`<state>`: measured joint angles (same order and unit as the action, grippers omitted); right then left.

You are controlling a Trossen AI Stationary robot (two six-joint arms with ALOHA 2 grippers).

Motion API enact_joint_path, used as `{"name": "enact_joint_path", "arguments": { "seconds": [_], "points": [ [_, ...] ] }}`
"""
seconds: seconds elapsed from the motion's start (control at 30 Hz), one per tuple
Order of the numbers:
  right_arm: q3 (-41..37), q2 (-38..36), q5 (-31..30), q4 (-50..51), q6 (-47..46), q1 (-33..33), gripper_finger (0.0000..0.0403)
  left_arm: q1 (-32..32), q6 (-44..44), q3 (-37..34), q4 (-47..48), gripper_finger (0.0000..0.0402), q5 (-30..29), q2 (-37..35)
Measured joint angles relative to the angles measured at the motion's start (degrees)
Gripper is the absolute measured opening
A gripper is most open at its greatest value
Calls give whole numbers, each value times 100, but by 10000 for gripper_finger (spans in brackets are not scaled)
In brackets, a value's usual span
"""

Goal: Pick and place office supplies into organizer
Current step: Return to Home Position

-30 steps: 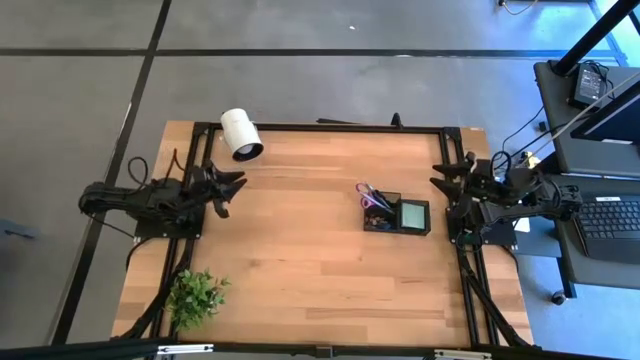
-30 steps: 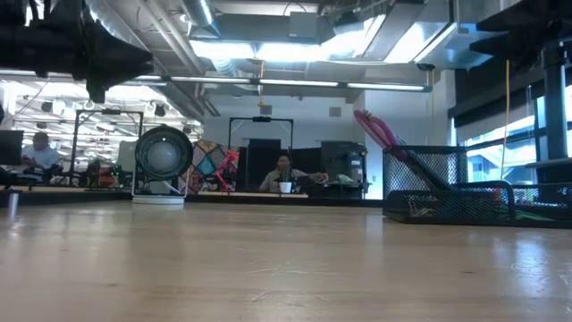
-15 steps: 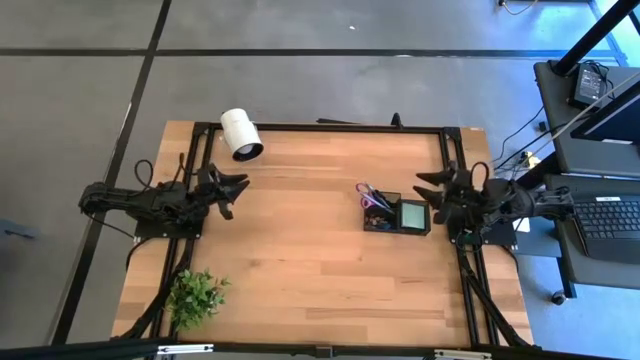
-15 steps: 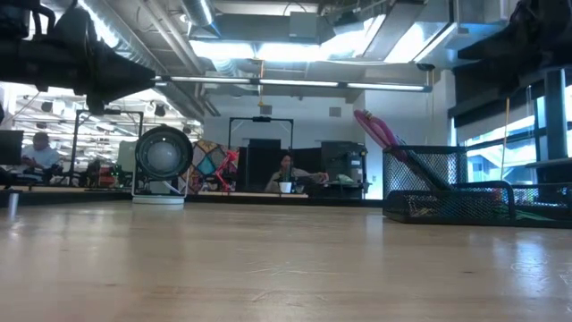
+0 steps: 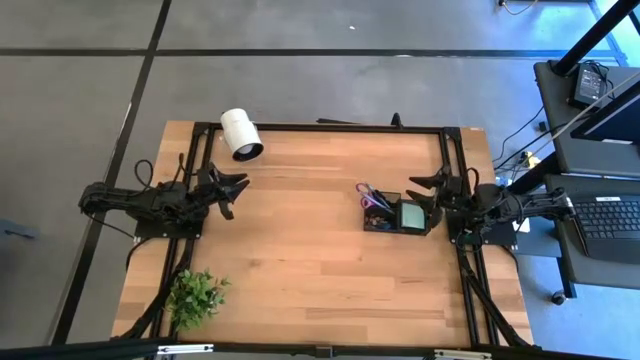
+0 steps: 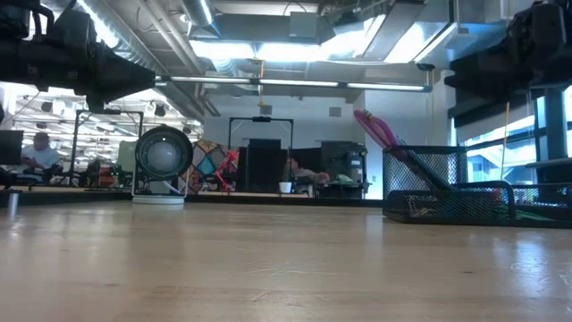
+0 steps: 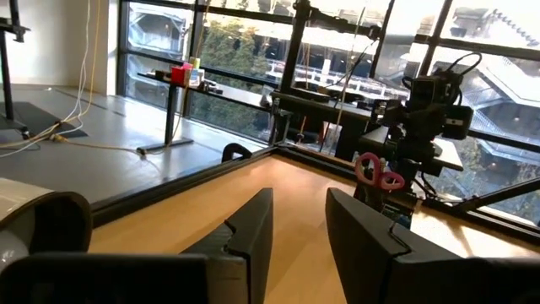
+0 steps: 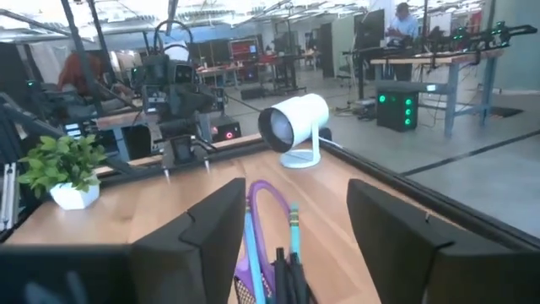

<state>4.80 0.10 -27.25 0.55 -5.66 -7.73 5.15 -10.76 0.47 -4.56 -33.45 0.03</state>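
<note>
The black mesh organizer stands on the table right of centre. It holds purple-handled scissors, pens and a light green notepad. My right gripper is open and level, its fingers above the far side of the organizer's right end. In its wrist view the scissor handles show between the fingers. The low view shows the organizer with my right arm clear above it. My left gripper is partly shut at the table's left side, pointing at the far-off organizer.
A white cylinder lies at the far left corner. A small potted plant sits at the near left corner. Black frame rails run along the table's edges. Bare wood lies between the two grippers.
My right gripper has come down and moved toward the table's left, from beside the table's right rail to over the organizer's right end. Its fingers have stayed open. The organizer and its contents have not moved.
</note>
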Motion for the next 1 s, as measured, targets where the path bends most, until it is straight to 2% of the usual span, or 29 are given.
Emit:
{"name": "enact_joint_path", "arguments": {
  "seconds": [0.2,0.7,1.0],
  "points": [
    [-121,0,381,33,-114,0,211,0,0,0,2,104,-1,0],
    [-326,0,464,-167,233,0,211,0,0,0,2,103,0,0],
    [-326,2,459,-165,-118,0,211,0,0,0,4,106,0,0]
  ]
}}
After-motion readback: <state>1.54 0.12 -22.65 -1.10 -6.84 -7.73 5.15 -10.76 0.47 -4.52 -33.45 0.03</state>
